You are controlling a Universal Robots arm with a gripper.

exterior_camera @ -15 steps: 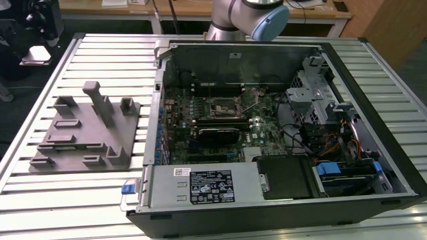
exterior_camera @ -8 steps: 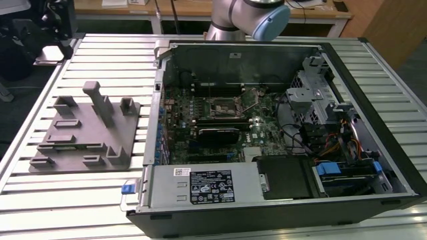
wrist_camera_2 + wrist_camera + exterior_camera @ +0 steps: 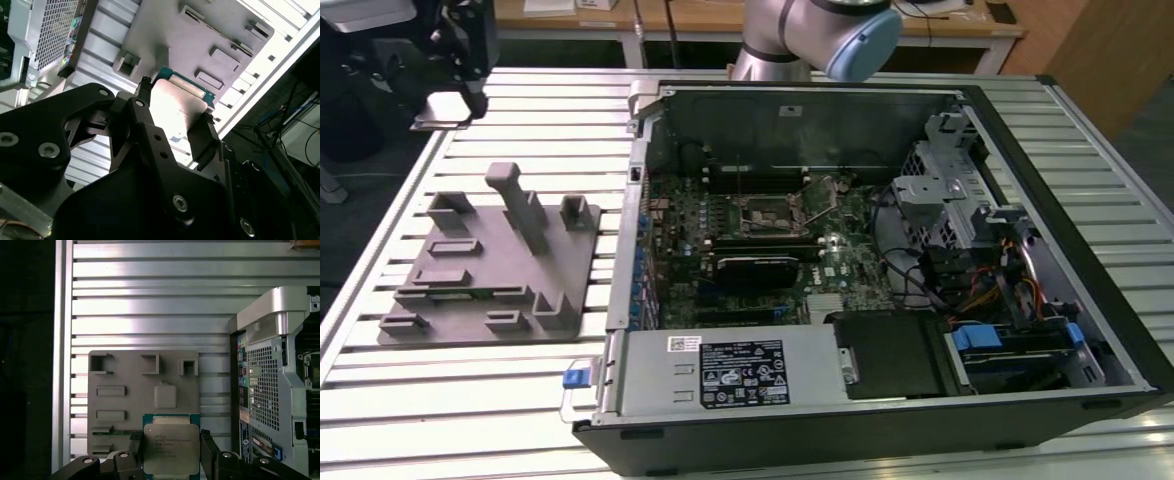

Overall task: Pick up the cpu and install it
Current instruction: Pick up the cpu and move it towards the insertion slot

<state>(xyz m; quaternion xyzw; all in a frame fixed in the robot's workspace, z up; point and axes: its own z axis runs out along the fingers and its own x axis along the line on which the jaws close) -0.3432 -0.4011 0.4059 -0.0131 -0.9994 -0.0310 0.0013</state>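
The cpu [image 3: 170, 449], a flat square chip with a pale silvery top and a green rim, sits between the two black fingers of my gripper [image 3: 171, 445], which is shut on its opposite edges. The second wrist view shows the same hold, with the cpu [image 3: 176, 102] bright between the fingertips [image 3: 145, 112]. In the exterior view the gripper [image 3: 454, 95] hangs high at the far left with the cpu [image 3: 443, 108], well above the table and beyond the grey fixture [image 3: 494, 265]. The open computer case [image 3: 854, 250] holds the motherboard with its empty socket [image 3: 767, 212].
The grey plastic fixture [image 3: 145, 385] with upright posts and recesses lies on the slatted aluminium table [image 3: 507, 130]. The case wall [image 3: 270, 370] rises beside it. Inside the case are a power supply [image 3: 720, 370], drive cages [image 3: 947, 190] and cables [image 3: 987, 290].
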